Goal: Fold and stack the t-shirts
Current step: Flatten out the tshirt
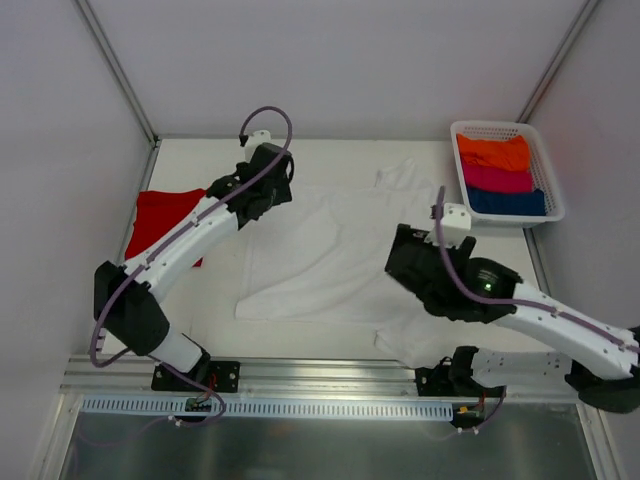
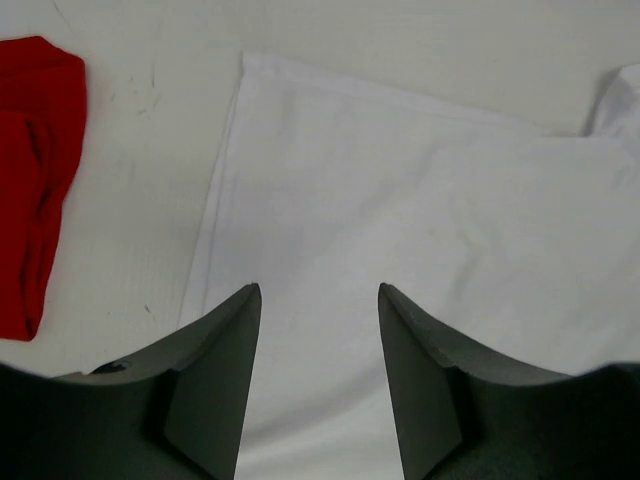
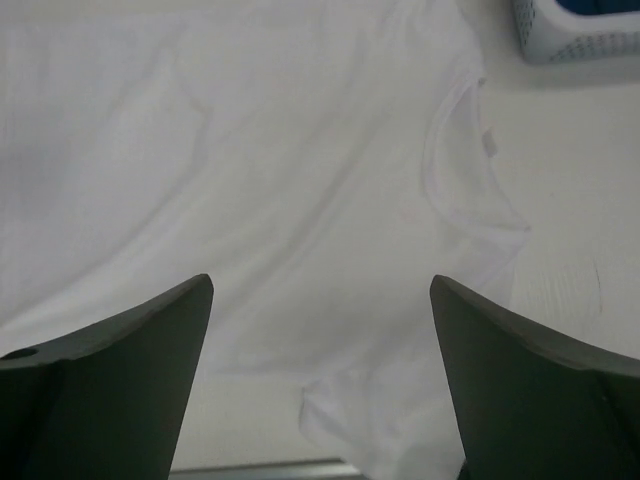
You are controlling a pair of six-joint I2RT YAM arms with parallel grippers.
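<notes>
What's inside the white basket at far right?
The basket holds an orange cloth, a pink cloth and a blue cloth, folded side by side. Anything beneath them is covered.

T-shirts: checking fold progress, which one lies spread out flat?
The white t-shirt, spread wide across the middle of the table; the red t-shirt lies gathered small at the left edge.

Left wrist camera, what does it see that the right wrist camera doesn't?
Only the left wrist view shows the red t-shirt, lying beside the white t-shirt without touching it. Only the right wrist view shows the collar and a corner of the basket. Both show the white t-shirt lying flat under an open, empty gripper: the left gripper and the right gripper.
</notes>
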